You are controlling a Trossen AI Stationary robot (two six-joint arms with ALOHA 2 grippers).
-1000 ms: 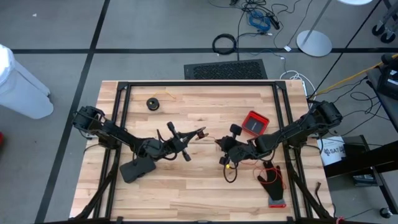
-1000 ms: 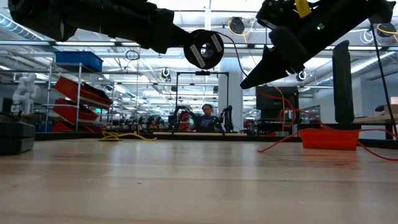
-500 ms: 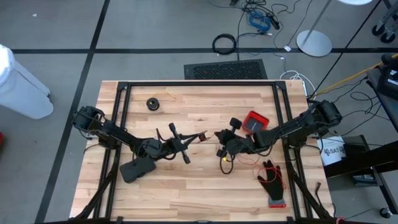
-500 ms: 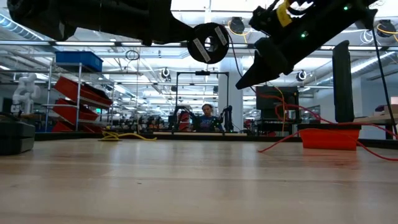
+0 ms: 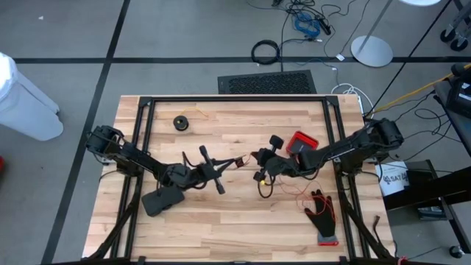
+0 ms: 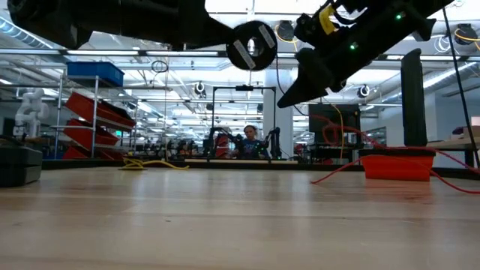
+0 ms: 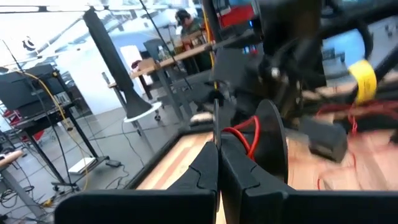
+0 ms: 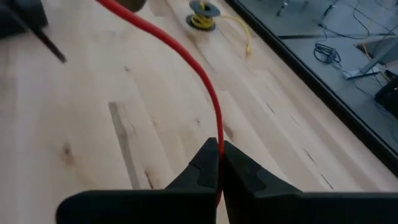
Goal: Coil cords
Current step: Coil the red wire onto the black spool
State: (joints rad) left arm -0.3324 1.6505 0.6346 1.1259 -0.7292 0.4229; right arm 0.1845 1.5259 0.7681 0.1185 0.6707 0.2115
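A small black spool point(image 6: 251, 46) with the red cord point(image 7: 247, 133) wound on it hangs above the table's middle, and my left gripper point(image 5: 237, 163) is shut on it. Just right of it, my right gripper point(image 5: 257, 159) is shut on the red cord point(image 8: 186, 53), which runs from the spool to its fingers. The cord's slack tail point(image 5: 296, 197) lies on the table near the black glove point(image 5: 321, 215). The yellow cord's spool point(image 5: 180, 122) rests flat on the table at the far left, its loose end point(image 8: 239, 28) trailing beside it. My left gripper pinches the edge of one spool disc point(image 7: 216, 121) between its two fingers, coming in level from the table's left. The spool hangs clear of the table with its flat face point(image 6: 251, 46) toward the near edge. My right gripper pinches a single strand of the red cord point(image 8: 217, 138) between its fingertips, slanting down from the table's right. The strand rises from the fingers toward the spool in a gentle curve, clear of the table.
A red tray point(image 5: 302, 145) stands right of centre behind my right arm. A black frame point(image 5: 235, 99) borders the table. A flat black block point(image 5: 162, 200) lies under my left arm. Bare wood lies along the near edge.
My right gripper has carried the red cord toward the table's far edge and left, closing in on the spool and rising a little. My left gripper has stayed in place but rolled, and the spool has turned with it.
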